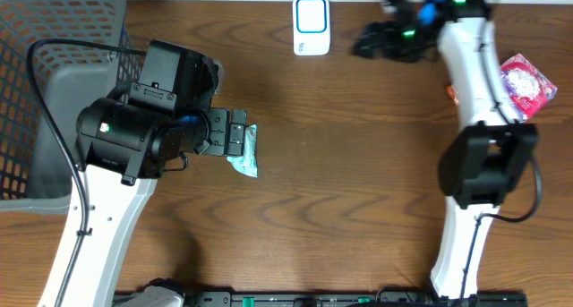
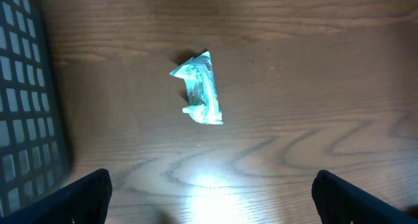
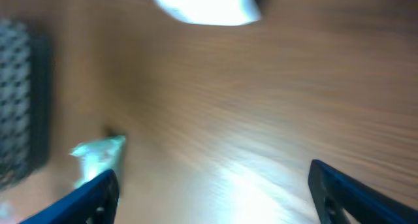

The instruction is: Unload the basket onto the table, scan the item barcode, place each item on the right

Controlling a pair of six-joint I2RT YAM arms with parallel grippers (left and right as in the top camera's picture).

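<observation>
The item, a small crumpled teal packet [image 1: 244,152] [image 2: 199,90], lies on the wooden table left of centre. My left gripper [image 1: 236,134] [image 2: 209,204] hovers just beside and above it, open wide, with the packet ahead of the fingers and nothing between them. The white scanner [image 1: 312,25] [image 3: 206,5] sits at the table's far edge. My right gripper [image 1: 365,45] [image 3: 219,198] is at the far right of the scanner, open and empty. The right wrist view is blurred by motion and shows the packet [image 3: 98,155] far off to the left.
A grey mesh basket [image 1: 54,92] [image 2: 23,106] [image 3: 19,100] stands at the left edge. A red and white packet [image 1: 526,81] lies at the right edge, beyond the right arm. An orange bit [image 1: 452,94] peeks out beside that arm.
</observation>
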